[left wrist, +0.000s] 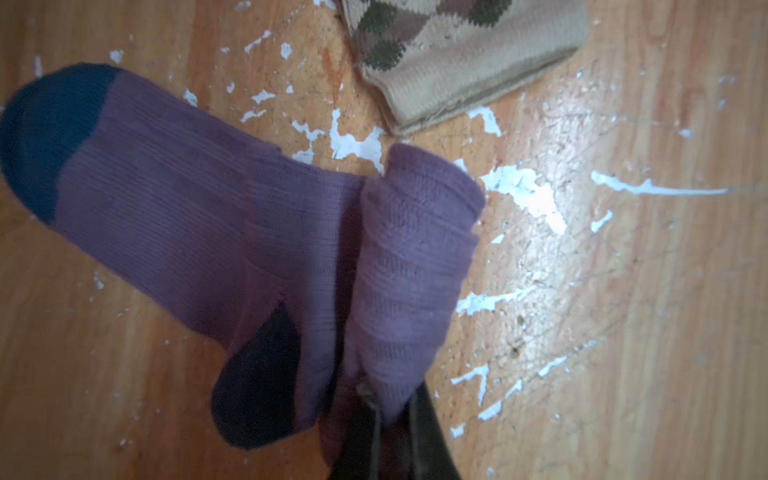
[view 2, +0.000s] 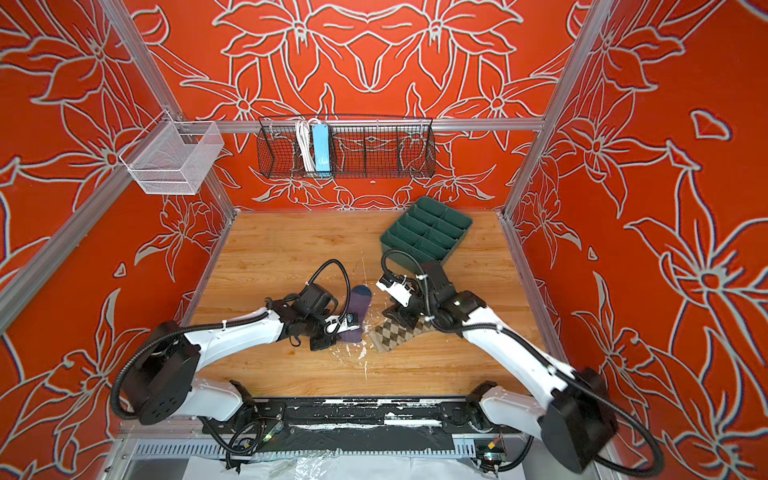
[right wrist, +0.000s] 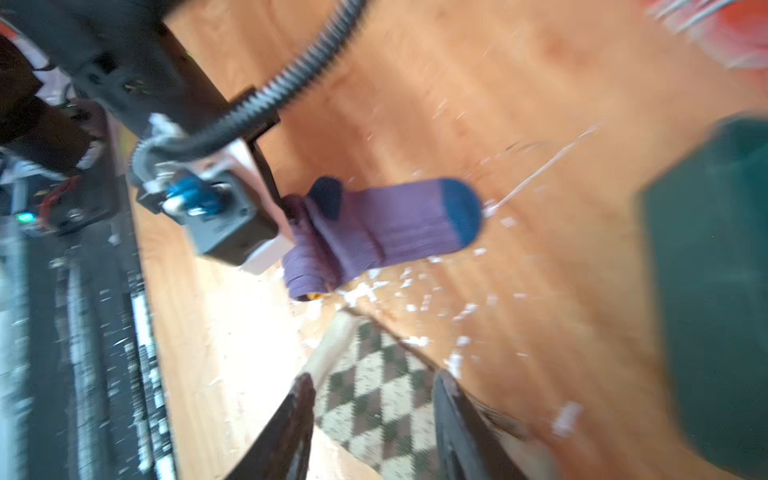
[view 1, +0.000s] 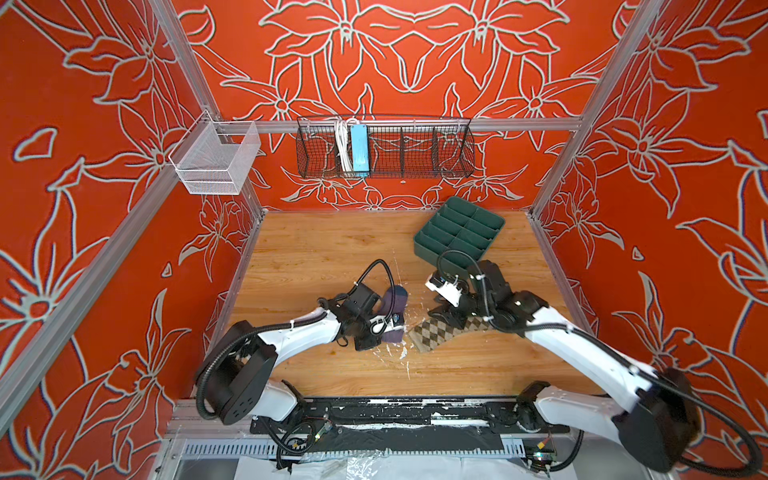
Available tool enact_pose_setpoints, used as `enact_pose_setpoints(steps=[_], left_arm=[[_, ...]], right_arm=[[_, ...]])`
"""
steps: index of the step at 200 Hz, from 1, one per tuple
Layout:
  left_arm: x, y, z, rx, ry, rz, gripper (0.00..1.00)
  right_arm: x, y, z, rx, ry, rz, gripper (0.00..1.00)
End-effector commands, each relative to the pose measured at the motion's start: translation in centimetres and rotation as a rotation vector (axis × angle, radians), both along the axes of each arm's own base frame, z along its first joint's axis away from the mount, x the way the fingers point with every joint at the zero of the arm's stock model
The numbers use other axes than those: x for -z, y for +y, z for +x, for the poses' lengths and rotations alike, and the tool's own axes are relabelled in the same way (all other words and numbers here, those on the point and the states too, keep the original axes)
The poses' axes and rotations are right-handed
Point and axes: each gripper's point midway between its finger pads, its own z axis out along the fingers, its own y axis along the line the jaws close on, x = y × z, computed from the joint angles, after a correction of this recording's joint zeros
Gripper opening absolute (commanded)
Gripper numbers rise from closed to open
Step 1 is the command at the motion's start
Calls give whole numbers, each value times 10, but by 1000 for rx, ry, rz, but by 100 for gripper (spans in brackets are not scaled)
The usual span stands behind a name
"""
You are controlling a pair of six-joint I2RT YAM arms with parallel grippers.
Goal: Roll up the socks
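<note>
The wooden tabletop (view 1: 316, 249), chipped white at the middle, carries a partly rolled purple sock (view 1: 397, 307) at centre frame, an argyle sock (view 1: 432, 334) just right of it, and a green compartment tray (view 1: 496, 230) toward the upper right.

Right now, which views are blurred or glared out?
Right wrist view: motion blur throughout, tray a green smear, glare bleaching the table beside the argyle sock. Left wrist view: mostly sharp, purple sock slightly soft. Both top views: sharp, evenly lit.
</note>
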Motion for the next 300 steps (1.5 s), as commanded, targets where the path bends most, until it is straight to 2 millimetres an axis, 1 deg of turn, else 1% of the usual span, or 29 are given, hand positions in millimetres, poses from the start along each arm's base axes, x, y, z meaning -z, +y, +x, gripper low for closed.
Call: enact_pose_setpoints(steps=[1, 14, 28, 36, 45, 52, 73, 77, 86, 96, 113, 133, 155, 173, 182, 200, 210, 228, 241, 247, 275, 294, 300], left_arm=[[6, 6, -33, 8, 269, 18, 0], [6, 4, -32, -5, 344, 32, 0], [4, 1, -28, -28, 420, 48, 0], [5, -1, -26, -47, 467, 58, 0], [7, -3, -23, -68, 507, 71, 0], [7, -5, -20, -80, 526, 76, 0], [12, -8, -16, -99, 574, 97, 0], [13, -8, -15, -99, 581, 100, 0], [13, -9, -15, -102, 588, 99, 0], [14, -10, -13, -106, 589, 95, 0], [11, -14, -12, -109, 587, 76, 0], [9, -16, -9, -112, 573, 58, 0], [7, -16, -8, -109, 562, 55, 2], [3, -18, -8, -103, 554, 43, 2], [1, -18, -8, -98, 549, 37, 3], [-6, -19, -6, -90, 519, 19, 4], [-12, -19, -4, -87, 486, 7, 5], [-26, -20, -3, -60, 430, -22, 8], [-36, -19, -6, -23, 397, -39, 11], [-41, -18, -8, -7, 380, -44, 13], [-58, -10, -3, 5, 236, -52, 20], [-73, -5, 5, -15, 95, -86, 32], [-80, -3, 9, -29, 35, -102, 36]], right_arm=[[-13, -20, -5, 48, -285, -94, 48], [-12, -13, -32, -73, -425, -109, 51], [-7, -4, -54, -173, -527, -111, 54], [-1, 2, -64, -230, -549, -125, 54], [12, 11, -74, -319, -564, -172, 54], [21, 17, -77, -347, -568, -207, 55], [48, 39, -74, -397, -567, -327, 56], [49, 44, -73, -401, -577, -334, 56], [63, 57, -70, -424, -580, -371, 56], [70, 69, -65, -430, -597, -381, 57], [77, 88, -53, -411, -628, -382, 57], [88, 104, -39, -388, -651, -395, 56], [109, 114, -28, -390, -635, -436, 52], [123, 117, -19, -377, -612, -470, 47], [132, 117, -14, -369, -592, -493, 43], [147, 114, -11, -375, -553, -541, 36], [153, 111, -10, -372, -533, -563, 32], [162, 104, -9, -370, -477, -604, 22], [165, 101, -9, -369, -433, -623, 11], [166, 100, -9, -370, -419, -631, 8], [165, 94, -16, -401, -339, -651, 4], [162, 91, -23, -433, -279, -643, 2], [161, 89, -25, -443, -256, -640, 2]])
